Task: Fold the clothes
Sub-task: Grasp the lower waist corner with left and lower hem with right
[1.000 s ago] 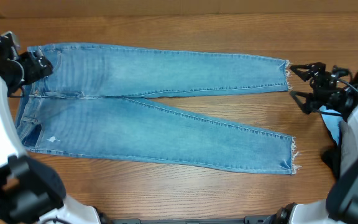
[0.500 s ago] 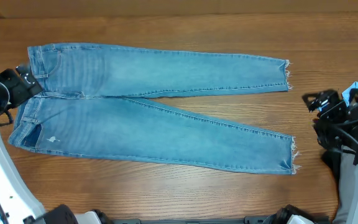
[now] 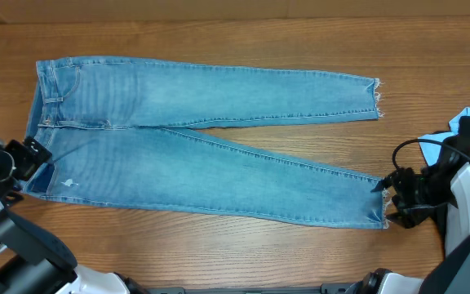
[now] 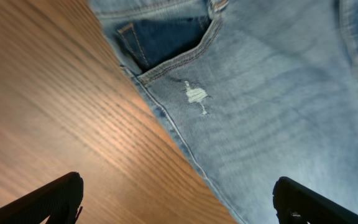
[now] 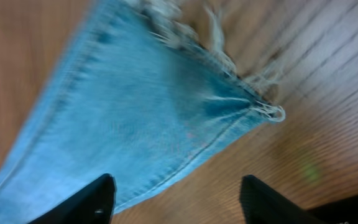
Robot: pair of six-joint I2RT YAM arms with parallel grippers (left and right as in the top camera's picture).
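Overhead, the jeans (image 3: 202, 139) lie flat on the table (image 3: 219, 33), long axis left to right. The waist is at my left gripper (image 3: 33, 159) and the near hem (image 3: 378, 204) at my right gripper (image 3: 392, 200). Left wrist: jaws apart above the rip (image 4: 196, 95). Right wrist: jaws apart, hem just ahead.
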